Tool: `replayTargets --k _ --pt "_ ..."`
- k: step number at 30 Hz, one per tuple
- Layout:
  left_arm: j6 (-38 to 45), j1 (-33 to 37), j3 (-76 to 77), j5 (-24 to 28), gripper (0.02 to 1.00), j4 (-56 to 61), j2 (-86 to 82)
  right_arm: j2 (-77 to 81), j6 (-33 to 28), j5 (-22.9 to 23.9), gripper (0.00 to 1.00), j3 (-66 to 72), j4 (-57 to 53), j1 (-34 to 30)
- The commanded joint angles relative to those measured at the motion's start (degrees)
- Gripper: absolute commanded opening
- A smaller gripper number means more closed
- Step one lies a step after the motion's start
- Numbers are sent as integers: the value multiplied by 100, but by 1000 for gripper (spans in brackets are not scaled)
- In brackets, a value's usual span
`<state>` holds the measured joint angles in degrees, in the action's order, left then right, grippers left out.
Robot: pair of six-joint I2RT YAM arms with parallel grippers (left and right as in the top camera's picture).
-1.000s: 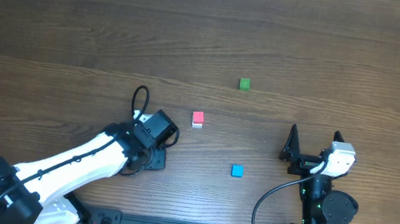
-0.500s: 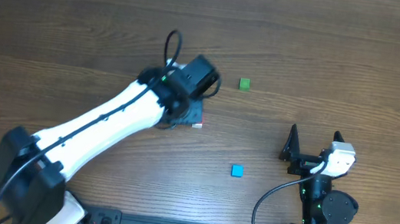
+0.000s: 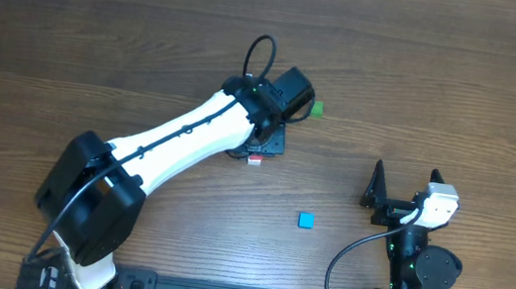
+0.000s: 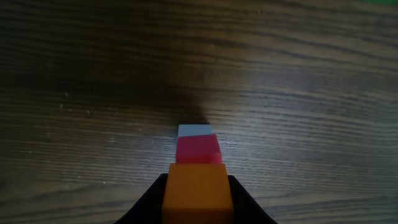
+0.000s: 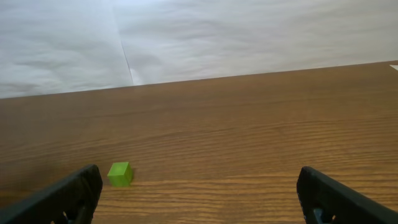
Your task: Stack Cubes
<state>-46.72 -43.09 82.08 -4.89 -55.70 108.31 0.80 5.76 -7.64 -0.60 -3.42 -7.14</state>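
My left gripper [image 3: 264, 143] hangs over the table's middle, shut on an orange cube [image 4: 197, 188]. Its dark fingers [image 4: 148, 206] press the cube's two sides. Just beyond and below the orange cube lies a red cube [image 4: 199, 150] stacked on a white cube. In the top view the left arm covers nearly all of it. A green cube [image 3: 317, 109] sits just right of the left wrist, and it is also seen as the green cube [image 5: 120, 173] ahead of the right arm. A blue cube [image 3: 305, 220] lies nearer the front. My right gripper [image 3: 402, 186] rests open and empty at the right.
The brown wooden table [image 3: 467, 72] is bare on its left side and across the far half. A white wall [image 5: 249, 37] stands behind the table's far edge. The left arm's white link [image 3: 168, 148] crosses diagonally from the front left.
The left arm has swung from the front left of the table up and to the right, and now stands over the red cube. The right arm has kept still.
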Motion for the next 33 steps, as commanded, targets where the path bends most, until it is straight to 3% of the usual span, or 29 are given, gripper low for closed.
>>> replayTargets --k 1,33 --pt "-103 -57 103 -11 38 48 70 -52 -7 -90 991 31 -9 4" --pt "-326 -57 103 31 47 79 326 -52 -7 -90 993 31 -9 4"
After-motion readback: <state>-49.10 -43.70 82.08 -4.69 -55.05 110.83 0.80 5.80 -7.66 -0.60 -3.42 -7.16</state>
